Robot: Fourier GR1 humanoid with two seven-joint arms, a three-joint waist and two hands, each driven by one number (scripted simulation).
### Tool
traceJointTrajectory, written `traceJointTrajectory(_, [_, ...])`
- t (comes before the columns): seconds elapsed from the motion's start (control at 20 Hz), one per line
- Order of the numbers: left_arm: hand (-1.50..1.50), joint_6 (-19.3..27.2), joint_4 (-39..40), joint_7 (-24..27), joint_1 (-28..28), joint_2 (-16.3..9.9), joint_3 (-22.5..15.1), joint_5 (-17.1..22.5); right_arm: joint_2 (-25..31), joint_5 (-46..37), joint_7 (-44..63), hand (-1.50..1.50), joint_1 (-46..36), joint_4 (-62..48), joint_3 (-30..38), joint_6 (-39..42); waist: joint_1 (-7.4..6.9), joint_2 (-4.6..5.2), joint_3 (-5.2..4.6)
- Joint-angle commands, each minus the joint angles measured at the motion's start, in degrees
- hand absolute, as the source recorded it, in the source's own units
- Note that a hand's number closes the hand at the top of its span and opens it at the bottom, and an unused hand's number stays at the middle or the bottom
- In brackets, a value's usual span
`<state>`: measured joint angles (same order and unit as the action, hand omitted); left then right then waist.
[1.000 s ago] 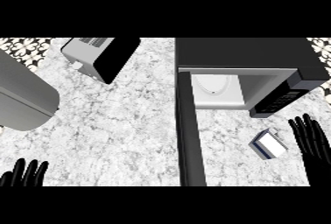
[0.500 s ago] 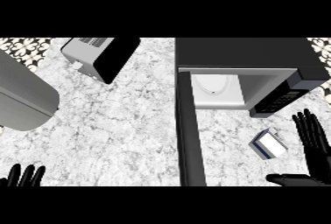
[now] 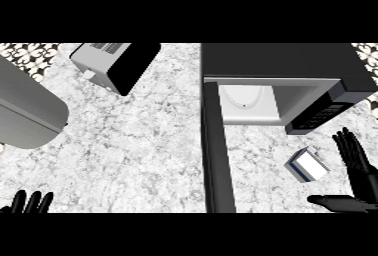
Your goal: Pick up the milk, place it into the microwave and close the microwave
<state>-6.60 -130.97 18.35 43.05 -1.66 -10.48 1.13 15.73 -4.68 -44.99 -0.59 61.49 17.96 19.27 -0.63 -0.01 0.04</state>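
Note:
The milk (image 3: 308, 165) is a small white and blue carton lying on the marble counter, just below the microwave's control panel. The microwave (image 3: 280, 67) stands at the upper right with its cavity (image 3: 249, 103) showing and its dark door (image 3: 215, 155) swung open toward me. My right hand (image 3: 358, 172) is open at the right edge, fingers straight up to the carton's right and thumb spread below it, not touching it. Only the fingertips of my open left hand (image 3: 28, 202) show at the lower left.
A toaster (image 3: 114, 62) sits at the upper left of the counter. A large grey rounded object (image 3: 26, 112) fills the left edge. The open microwave door splits the counter between my two hands.
My right hand has turned, and its thumb has come into view below the carton. The left hand has sunk lower toward the edge. The carton has not moved.

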Motion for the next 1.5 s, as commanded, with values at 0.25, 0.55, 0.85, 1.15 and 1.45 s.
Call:
traceJointTrajectory(0.25, [-1.5, 0.8, -1.1, 0.2, 2.2, 0.8, -3.4, -2.2, 4.2, -4.3, -9.5, -1.5, -11.6, -22.5, 0.0, -2.0, -0.61, 0.12, 0.06])
traceJointTrajectory(0.55, [-1.5, 0.4, -0.7, 0.0, 1.4, -0.3, -1.7, -0.7, 6.4, -5.1, -16.0, -1.5, -13.2, -32.7, 0.5, -3.0, -0.51, 0.2, 0.09])
traceJointTrajectory(0.85, [-1.5, 1.6, 0.7, -1.4, -1.5, 1.0, -2.4, -0.9, 5.8, -7.0, -17.9, -1.5, -16.9, -40.1, -1.6, -2.6, -0.66, 0.46, 0.18])
traceJointTrajectory(1.15, [-1.5, -0.4, 0.9, 1.5, 1.4, -1.0, 0.4, 1.1, 5.3, -6.3, -17.7, -1.5, -18.0, -41.6, -3.0, 1.5, -1.17, 0.38, 0.2])
traceJointTrajectory(1.45, [-1.5, -0.9, 4.3, 4.6, 1.2, -0.2, 0.2, 1.0, 6.1, -5.6, -21.2, -1.5, -17.6, -43.9, -2.6, 1.4, -1.14, 0.36, 0.22])
